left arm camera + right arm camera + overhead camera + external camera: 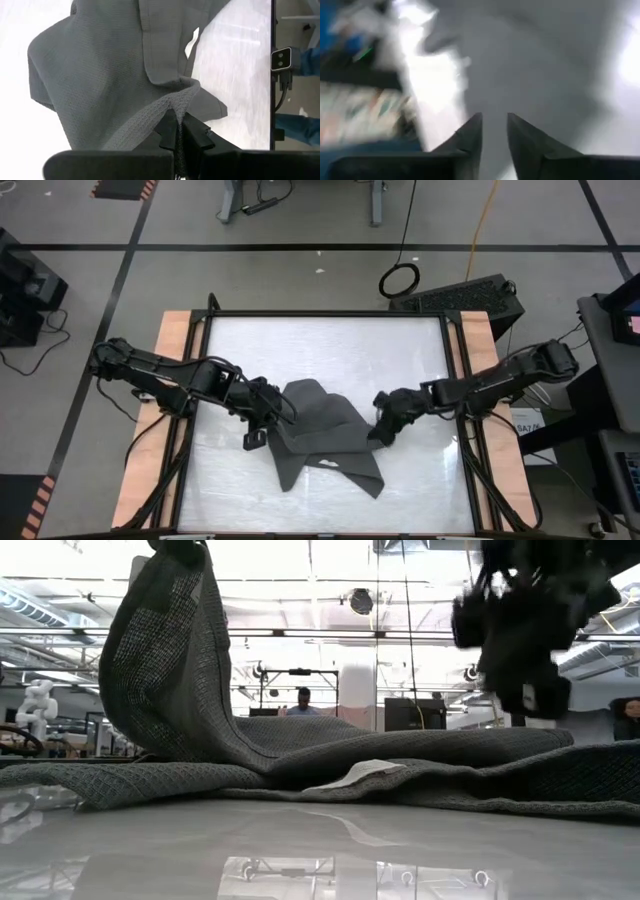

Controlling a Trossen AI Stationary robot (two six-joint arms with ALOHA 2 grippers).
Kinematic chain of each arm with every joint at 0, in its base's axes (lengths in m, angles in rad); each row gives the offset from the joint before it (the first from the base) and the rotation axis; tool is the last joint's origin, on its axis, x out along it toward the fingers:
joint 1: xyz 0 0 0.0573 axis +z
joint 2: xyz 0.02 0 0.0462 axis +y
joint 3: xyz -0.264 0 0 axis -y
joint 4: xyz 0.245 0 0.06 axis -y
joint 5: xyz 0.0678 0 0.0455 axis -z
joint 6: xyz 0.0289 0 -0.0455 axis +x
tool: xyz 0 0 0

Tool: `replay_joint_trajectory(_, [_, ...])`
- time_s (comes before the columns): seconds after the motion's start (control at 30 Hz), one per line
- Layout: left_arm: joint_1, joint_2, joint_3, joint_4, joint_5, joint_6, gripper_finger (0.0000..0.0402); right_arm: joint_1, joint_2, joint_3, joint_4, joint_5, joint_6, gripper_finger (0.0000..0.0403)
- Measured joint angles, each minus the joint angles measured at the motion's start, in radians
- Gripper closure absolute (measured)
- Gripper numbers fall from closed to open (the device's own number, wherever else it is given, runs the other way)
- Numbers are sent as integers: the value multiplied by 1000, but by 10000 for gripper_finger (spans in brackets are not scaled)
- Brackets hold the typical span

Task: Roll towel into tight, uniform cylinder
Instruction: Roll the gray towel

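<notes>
From above, the towel (325,442) lies crumpled mid-table, left gripper (262,418) at its left edge, right gripper (385,425) at its right — spread it flat before rolling. Low down, one corner hangs lifted. The left wrist view shows fingers pinching a fold; the right's stand slightly parted, holding nothing.
</notes>
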Motion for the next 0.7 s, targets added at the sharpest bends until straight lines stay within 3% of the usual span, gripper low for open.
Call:
replay_joint_trajectory(0.1, [0,0,0,0,0,0,392,-60,24,-4,-150,-7,64,272])
replay_joint_trajectory(0.37, [0,0,0,2,-1,-1,391,-151,102,-1,-70,-126,58,209])
replay_joint_trajectory(0.57, [0,0,0,7,-34,-24,391,-155,205,-2,12,-140,28,213])
replay_joint_trajectory(0.7, [0,0,0,9,-37,-28,391,-155,248,-2,87,-156,5,255])
